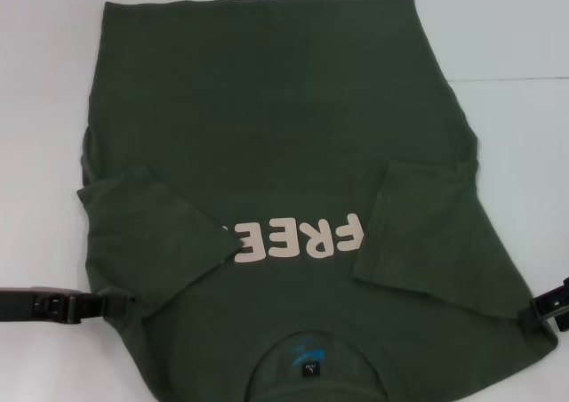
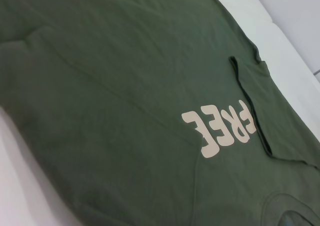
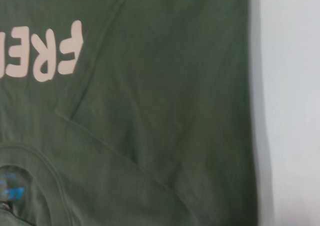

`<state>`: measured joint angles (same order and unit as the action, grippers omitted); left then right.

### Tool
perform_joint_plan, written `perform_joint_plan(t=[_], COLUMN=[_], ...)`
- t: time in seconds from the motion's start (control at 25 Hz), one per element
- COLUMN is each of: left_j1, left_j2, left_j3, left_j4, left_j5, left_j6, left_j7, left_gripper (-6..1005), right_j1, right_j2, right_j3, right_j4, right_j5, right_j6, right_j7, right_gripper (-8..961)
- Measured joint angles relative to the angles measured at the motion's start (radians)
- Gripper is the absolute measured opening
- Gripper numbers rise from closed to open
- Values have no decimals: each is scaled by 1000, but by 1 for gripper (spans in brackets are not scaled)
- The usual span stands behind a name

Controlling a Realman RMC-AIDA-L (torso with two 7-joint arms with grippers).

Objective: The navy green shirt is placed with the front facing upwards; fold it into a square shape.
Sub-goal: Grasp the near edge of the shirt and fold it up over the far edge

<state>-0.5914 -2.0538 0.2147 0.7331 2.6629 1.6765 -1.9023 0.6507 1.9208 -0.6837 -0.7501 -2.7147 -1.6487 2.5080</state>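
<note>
Nearest you, the navy green shirt point(image 1: 284, 153) lies front up on the white table point(image 1: 516, 37), its collar point(image 1: 316, 357) with the blue neck label at the near edge and its hem at the far side. Your left gripper point(image 1: 111, 306) reaches in low and level from the left, its tip at the shirt's near-left edge beside the folded-in left sleeve point(image 1: 147, 233); its jaws are clenched on cloth. Your right gripper point(image 1: 544, 311) sits at the near-right edge of the shirt, mostly out of frame, jaws unreadable. Farther on, the right sleeve point(image 1: 418, 233) is folded inward, flanking the pale "FREE" lettering point(image 1: 298, 239).
</note>
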Motion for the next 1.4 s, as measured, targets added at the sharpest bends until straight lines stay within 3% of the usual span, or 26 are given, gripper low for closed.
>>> perform_joint_plan(t=[1.08,1.4], left_j1=[3,6], left_j2=[-2,-2], left_j3=[0,0], left_j4=[0,0], left_j5=[0,0], left_j6=[0,0], left_j7=[6,6], left_gripper=[63,65], right_j1=[-1,-8], right_j2=[43,24], right_j3=[8,2], right_j4=[9,10], right_j5=[18,11], right_j6=[3,9], right_j7=[-10,-3], right_gripper=[762,761])
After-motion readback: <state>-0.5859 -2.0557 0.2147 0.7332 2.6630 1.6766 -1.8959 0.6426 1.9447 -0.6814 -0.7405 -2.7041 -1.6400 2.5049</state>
